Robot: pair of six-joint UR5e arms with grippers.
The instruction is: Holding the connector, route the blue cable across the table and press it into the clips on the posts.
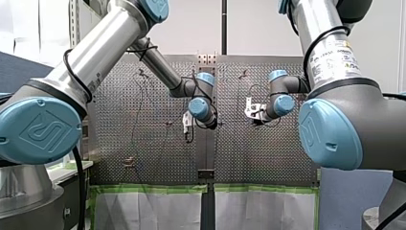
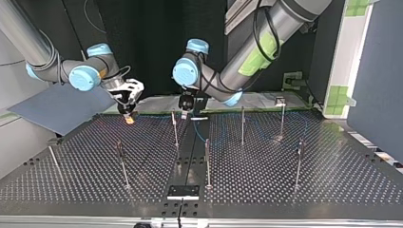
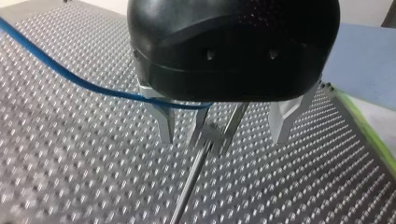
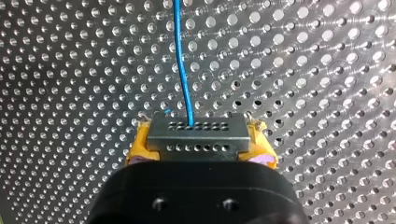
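The perforated desk (image 2: pixel 332 180) filled the top view, with a blue mat (image 2: pixel 57 107) lying off its far corner at that view's left. My left arm (image 1: pixel 95 52) and my right arm (image 1: pixel 330 52) reached in from the front view's two sides, their wrists close together over the far middle of the desk.

My left hand (image 3: pixel 222 140), black with metal fingers (image 3: pixel 161 121), hung point-down with its jaws spread wide and nothing gripped. My right hand (image 4: pixel 200 142) sat just beside it, low over the desk, its yellow pads (image 4: pixel 140 142) closed tight on either end of the connector (image 4: pixel 198 133).

Thin upright posts (image 2: pixel 242 124) stood scattered across the desk, well apart from one another. One post (image 3: pixel 191 182) rose between my left hand's fingers, and its clip (image 3: pixel 215 130) sat in the gap, touching neither finger.

The connector was a small grey metal block with two rows of holes, held level just above the desk.

The blue cable (image 4: pixel 182 60) ran out of the connector's upper row of holes and away over the desk. In the left wrist view it swept in from the side, crossed one metal finger and ended above the clip; I cannot tell whether it was seated there.
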